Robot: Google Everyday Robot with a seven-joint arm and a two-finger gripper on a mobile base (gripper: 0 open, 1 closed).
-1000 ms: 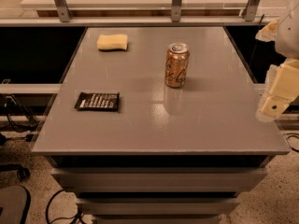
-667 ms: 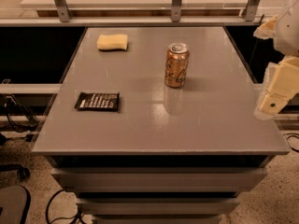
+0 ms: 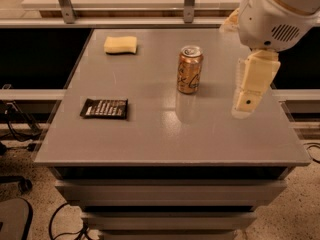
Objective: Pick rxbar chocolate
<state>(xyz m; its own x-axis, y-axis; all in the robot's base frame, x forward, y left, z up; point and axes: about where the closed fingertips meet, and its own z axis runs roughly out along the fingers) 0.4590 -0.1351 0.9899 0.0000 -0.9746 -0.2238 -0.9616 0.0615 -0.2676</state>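
The rxbar chocolate (image 3: pixel 104 108) is a flat black wrapper with white lettering. It lies flat near the left front of the grey table (image 3: pixel 165 139). My gripper (image 3: pixel 248 98) hangs from the white arm (image 3: pixel 277 14) above the right side of the table. It is to the right of the golden drink can (image 3: pixel 189 69) and far from the bar, with nothing seen in it.
A yellow sponge (image 3: pixel 120 44) lies at the back left of the table. A rail with metal posts (image 3: pixel 64 4) runs behind the table. Cables and a chair base (image 3: pixel 12 184) are on the floor at the left.
The arm and gripper have moved left from the right edge of the view to over the table's right side. The bar, can and sponge have not moved.
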